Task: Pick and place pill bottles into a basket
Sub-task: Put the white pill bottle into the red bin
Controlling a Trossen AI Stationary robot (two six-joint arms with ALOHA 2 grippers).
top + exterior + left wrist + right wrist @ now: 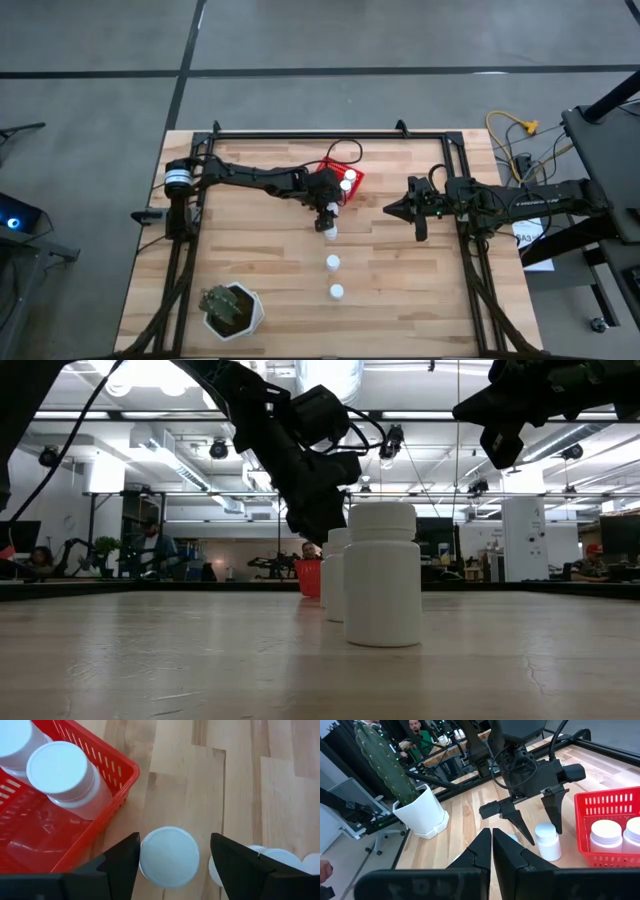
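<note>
The red basket (pixel 338 180) stands at the table's middle far side and holds two white pill bottles (pixel 60 775) upright; it also shows in the right wrist view (pixel 610 802). Three more bottles stand upright on their bases in a row toward the near edge (pixel 329 232), (pixel 333 263), (pixel 337 292). My left gripper (pixel 329 215) is open and points down over the nearest-to-basket bottle (pixel 169 856), a finger on either side of it (pixel 547 840). My right gripper (pixel 491 845) is shut and empty, right of the basket (pixel 395 210). My left gripper's fingers stand on either side of the bottle's cap (pixel 169 856), coming from above. One finger (pixel 122 862) is close against the cap's edge, and I cannot tell whether it touches; the other finger (pixel 235 865) stands apart from it. The bottle stands upright on the table.
A white hexagonal pot with a green cactus (pixel 232 310) stands at the near left corner. A dark metal frame (pixel 330 135) runs along the table's far and side edges. Bare wood lies between the bottle row and the right arm (pixel 400 270).
</note>
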